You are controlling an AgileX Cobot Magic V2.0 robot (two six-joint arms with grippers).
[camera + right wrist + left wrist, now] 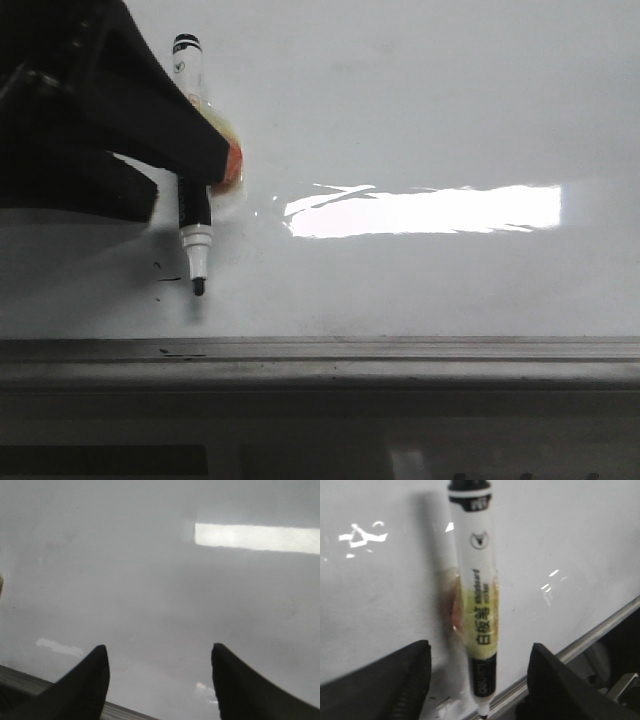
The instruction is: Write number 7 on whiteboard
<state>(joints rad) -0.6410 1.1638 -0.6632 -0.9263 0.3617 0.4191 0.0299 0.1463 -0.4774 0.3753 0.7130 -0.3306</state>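
At upper left of the front view, left gripper (pixel 195 165) is open around marker (pixel 195 225), tip touching whiteboard (pixel 450 110); right gripper (pixel 160 680) fingers apart, empty.

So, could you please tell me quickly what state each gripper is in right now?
Left gripper: open around the white whiteboard marker with black tip, not yet gripping it.
Right gripper: open, empty.

Front cam sits low and close, facing the whiteboard (pixel 420 110) straight on w/ its grey ledge (pixel 400 362) across the foreground; L wrist cam looks along the marker (pixel 479 615) onto the same board + ledge at close range; R wrist cam faces bare board, sharing the glare strip (pixel 255 537) w/ front.
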